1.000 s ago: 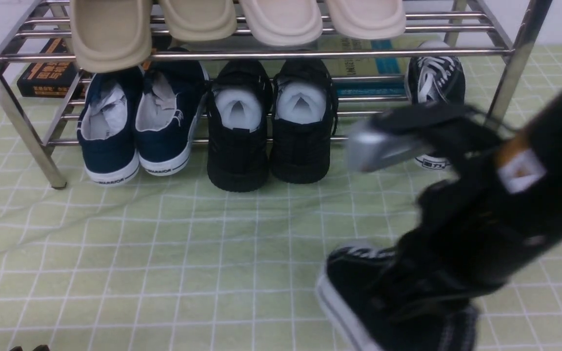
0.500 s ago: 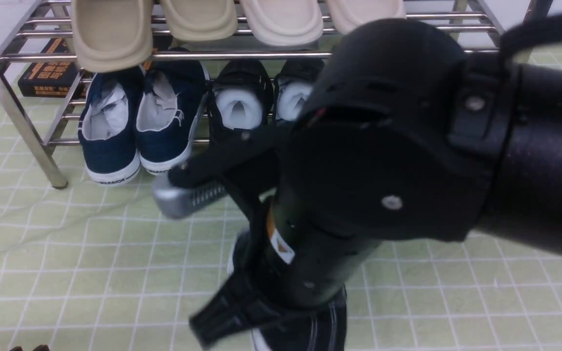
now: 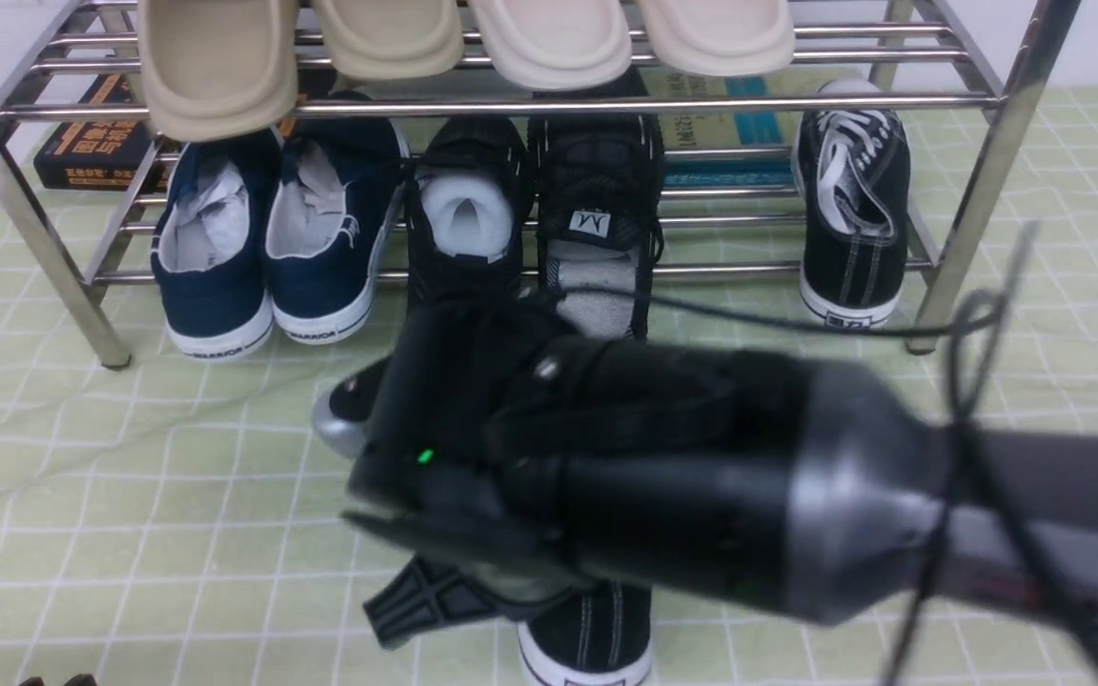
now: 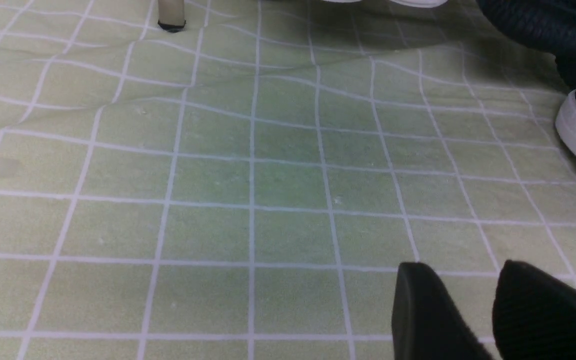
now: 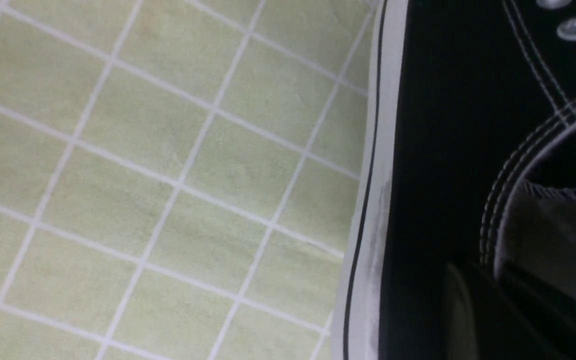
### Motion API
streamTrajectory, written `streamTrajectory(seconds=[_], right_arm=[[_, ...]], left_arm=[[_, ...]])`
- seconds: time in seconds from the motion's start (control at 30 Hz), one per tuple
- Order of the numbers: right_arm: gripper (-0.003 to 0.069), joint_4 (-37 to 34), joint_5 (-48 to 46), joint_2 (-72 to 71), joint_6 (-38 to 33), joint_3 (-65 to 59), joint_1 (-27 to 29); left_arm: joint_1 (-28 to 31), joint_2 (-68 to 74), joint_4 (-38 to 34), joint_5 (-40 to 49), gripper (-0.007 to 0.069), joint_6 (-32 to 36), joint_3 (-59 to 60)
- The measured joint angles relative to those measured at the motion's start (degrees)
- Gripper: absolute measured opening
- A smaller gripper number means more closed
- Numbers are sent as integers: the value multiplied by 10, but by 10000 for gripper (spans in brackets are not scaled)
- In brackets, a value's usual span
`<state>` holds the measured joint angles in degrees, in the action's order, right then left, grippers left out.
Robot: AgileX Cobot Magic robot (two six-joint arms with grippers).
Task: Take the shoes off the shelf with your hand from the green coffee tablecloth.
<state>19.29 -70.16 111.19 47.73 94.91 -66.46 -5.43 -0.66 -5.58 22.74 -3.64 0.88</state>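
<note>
Pinching a black sneaker (image 5: 430, 150) by its side in the nearly closed right hand (image 5: 478, 272) — keeping the left hand (image 4: 460, 267) slightly open, empty.

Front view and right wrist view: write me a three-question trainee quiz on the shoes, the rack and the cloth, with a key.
1. True or false: a black sneaker with white laces stands on the lower tier of the chrome shoe rack.

2. Multiple choice: what is between the fingertips of the right gripper?
a) the heel of a navy shoe
b) the opening's rim on a black canvas sneaker
c) the edge of a beige clog

3. Fill in the missing word: the pale green cloth carries a grid of ____ lines.

Key: 1 true; 2 b; 3 white
</note>
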Motion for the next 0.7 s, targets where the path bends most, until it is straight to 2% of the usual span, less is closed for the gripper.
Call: streamTrajectory(seconds=[0.47, 0.63, 0.7], right_arm=[[36, -32, 3, 14, 11, 8, -1], [94, -81, 2, 12, 11, 25, 2], [169, -91, 2, 10, 11, 26, 2]], left_arm=[[0, 0, 0, 0, 241, 0, 0], [0, 0, 0, 0, 241, 0, 0], [0, 0, 0, 0, 241, 0, 0]])
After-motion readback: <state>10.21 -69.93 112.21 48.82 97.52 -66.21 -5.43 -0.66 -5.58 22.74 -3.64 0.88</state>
